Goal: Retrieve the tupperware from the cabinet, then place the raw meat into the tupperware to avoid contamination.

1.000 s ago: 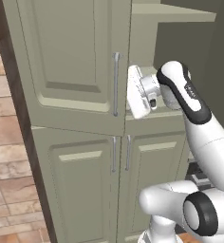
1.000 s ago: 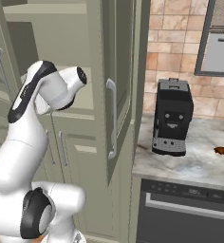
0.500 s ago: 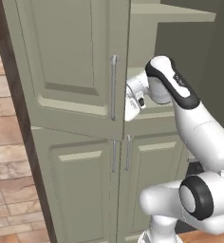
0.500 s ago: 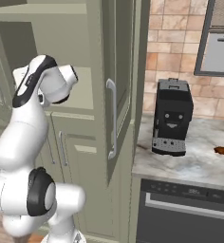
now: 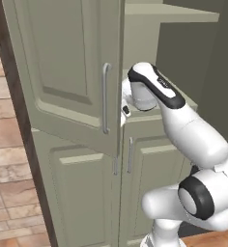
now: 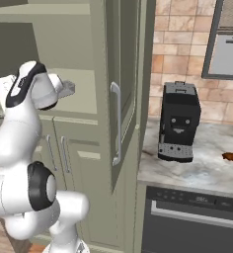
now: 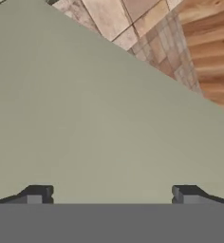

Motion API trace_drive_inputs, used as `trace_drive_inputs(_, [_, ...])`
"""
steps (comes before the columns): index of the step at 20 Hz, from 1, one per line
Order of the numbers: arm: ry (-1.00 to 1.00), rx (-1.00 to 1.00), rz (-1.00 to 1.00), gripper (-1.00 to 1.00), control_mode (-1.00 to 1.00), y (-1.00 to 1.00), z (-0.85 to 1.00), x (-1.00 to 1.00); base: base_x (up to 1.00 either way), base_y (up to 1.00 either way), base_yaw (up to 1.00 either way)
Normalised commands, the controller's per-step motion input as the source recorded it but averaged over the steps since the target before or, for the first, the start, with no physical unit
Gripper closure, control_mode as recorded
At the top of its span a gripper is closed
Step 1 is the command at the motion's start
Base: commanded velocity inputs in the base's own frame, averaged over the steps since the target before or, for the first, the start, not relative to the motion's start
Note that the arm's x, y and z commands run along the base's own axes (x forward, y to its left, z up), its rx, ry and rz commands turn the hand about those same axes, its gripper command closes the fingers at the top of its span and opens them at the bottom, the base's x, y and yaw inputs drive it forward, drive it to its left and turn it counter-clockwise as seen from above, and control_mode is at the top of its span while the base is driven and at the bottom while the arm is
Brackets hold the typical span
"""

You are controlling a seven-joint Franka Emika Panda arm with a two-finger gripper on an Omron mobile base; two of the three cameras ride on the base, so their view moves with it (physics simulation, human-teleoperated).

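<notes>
The cabinet (image 5: 63, 72) is sage green, and its upper right door (image 6: 123, 74) stands wide open. My gripper (image 7: 111, 194) is open with nothing between its fingers. It faces the inner side of the upper left door (image 5: 111, 58) at close range. My wrist (image 5: 130, 99) sits just behind that door's edge. No tupperware is clearly visible on the shelf (image 6: 86, 96) right of my wrist. The raw meat (image 6: 232, 157) lies on the counter at far right.
A big black coffee machine (image 6: 177, 121) stands on the marble counter (image 6: 202, 168), above a dark dishwasher front (image 6: 197, 217). The open right door's silver handle (image 6: 116, 123) juts out between cabinet and counter. The lower cabinet doors (image 5: 130, 159) are closed.
My hand has swung left to the upper left door. That door has swung outward.
</notes>
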Motion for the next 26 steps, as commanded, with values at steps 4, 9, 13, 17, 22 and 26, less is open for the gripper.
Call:
trace_drive_inputs(4, [0.01, 0.00, -0.02, -1.00, -1.00, 0.89, -0.22, -0.13, 0.00, 0.00, 0.00])
trace_drive_inputs(9, [0.00, 0.00, -0.09, -1.00, -1.00, 0.80, -0.19, -0.06, 0.00, 0.00, 0.00])
trace_drive_inputs(13, [0.00, 0.00, -0.10, -1.00, -1.00, 0.58, -0.13, 0.00, 0.00, 0.00, 0.00])
trace_drive_inputs(17, [0.00, 0.00, -0.09, -1.00, -1.00, 0.46, -0.11, 0.00, 0.00, 0.00, 0.00])
trace_drive_inputs(22, [-0.01, 0.00, -0.02, -1.00, -1.00, 0.10, 0.00, 0.00, 0.00, 0.00, 0.00])
trace_drive_inputs(26, [-0.01, -0.01, 0.00, -1.00, -1.00, -0.03, 0.00, 0.03, 0.00, 0.00, 0.00])
